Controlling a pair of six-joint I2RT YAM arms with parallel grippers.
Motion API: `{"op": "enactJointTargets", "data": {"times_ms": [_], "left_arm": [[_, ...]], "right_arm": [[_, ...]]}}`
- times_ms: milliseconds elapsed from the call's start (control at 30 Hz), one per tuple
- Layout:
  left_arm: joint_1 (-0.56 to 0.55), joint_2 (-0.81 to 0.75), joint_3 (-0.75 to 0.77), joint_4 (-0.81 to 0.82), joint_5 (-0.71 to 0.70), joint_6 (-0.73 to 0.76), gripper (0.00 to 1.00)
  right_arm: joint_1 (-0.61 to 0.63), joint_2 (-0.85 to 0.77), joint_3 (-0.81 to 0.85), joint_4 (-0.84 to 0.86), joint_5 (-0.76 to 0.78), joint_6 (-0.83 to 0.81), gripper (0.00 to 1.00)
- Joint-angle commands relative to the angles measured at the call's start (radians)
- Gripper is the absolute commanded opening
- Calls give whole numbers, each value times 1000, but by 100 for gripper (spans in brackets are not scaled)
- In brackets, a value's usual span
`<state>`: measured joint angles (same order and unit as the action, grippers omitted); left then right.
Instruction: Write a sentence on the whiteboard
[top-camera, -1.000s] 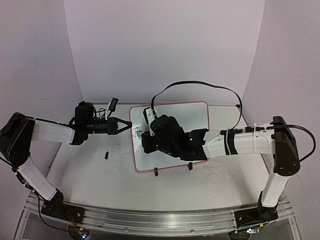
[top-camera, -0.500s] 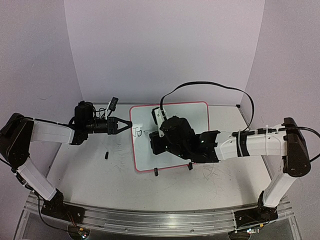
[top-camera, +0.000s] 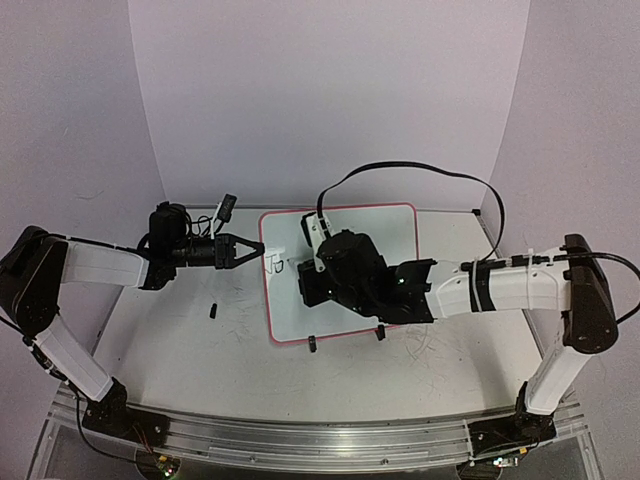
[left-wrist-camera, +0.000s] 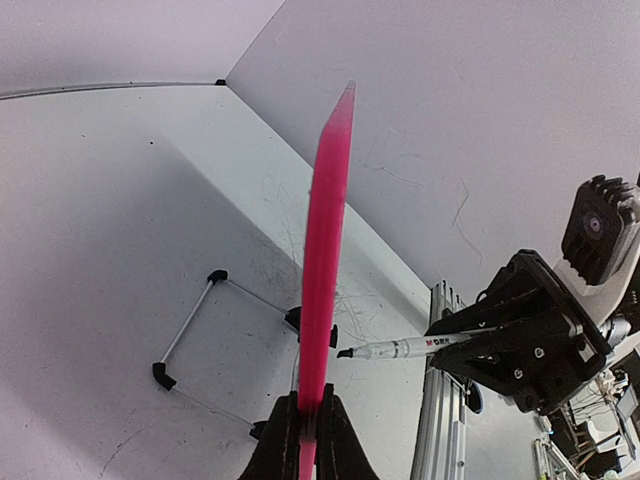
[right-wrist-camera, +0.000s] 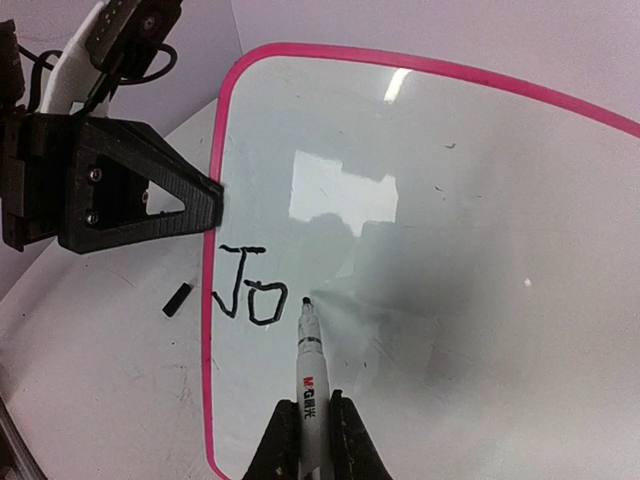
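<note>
**Marker tip beside "Jo" on a pinched board**

The left fingers were pressed together on the pink left rim of the whiteboard, pinching it edge-on. The board stretched away from them across the bench, with its two black clip feet on the near side. The right fingers were closed on a white marker, gripping its barrel so that it pointed straight out ahead of them. Its black tip sat at the board's surface; whether it touched could not be told. The letters "Jo" stood just beside the tip, between it and the rim the left fingers held. A small black piece lay on the bench near the left fingers, apart from the board.
</note>
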<state>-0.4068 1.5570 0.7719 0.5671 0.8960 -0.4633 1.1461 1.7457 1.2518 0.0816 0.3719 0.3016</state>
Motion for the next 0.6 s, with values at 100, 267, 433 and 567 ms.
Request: {"op": "enactJointTargets", "data": {"times_ms": [100, 267, 433, 567], "left_arm": [[0, -40, 22, 49, 28, -9, 0], [0, -41, 24, 50, 28, -9, 0], [1, -38, 26, 49, 29, -9, 0], [0, -37, 27, 49, 30, -9, 0]], "right_arm": [[5, 29, 66, 33, -6, -27, 0], [5, 48, 76, 33, -9, -19, 0], [4, 56, 76, 27, 22, -15, 0], [4, 56, 77, 22, 35, -8, 0]]}}
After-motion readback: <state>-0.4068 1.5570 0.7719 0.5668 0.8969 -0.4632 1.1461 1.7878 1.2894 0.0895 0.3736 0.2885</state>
